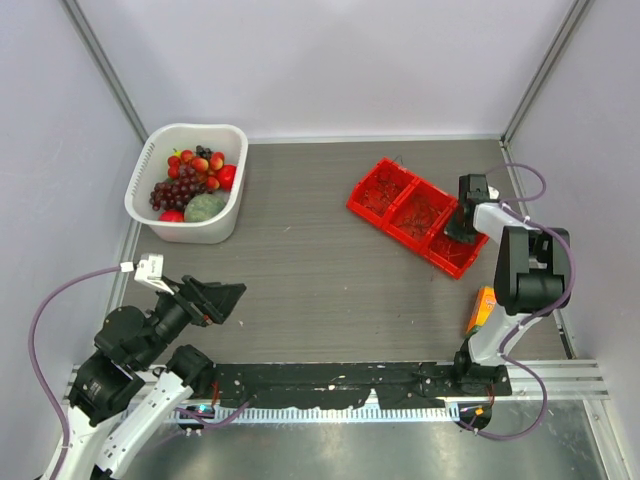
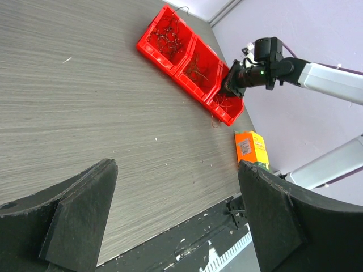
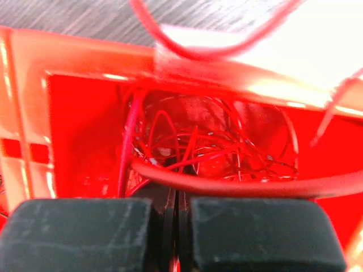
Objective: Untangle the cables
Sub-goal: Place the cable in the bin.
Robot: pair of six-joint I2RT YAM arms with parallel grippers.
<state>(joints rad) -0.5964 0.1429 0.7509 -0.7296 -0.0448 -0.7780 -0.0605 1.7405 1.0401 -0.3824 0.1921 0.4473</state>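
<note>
A red three-compartment bin lies at the far right of the table, with thin red and dark cables tangled in each compartment. My right gripper reaches into the nearest compartment. In the right wrist view its jaws are pressed together at the tangle of red cables, with strands running in at the tips and a thicker red wire crossing just in front. My left gripper is open and empty above the table's near left. It sees the bin far off.
A white bowl of fruit stands at the far left. An orange box lies near the right arm's base and also shows in the left wrist view. A black rail runs along the near edge.
</note>
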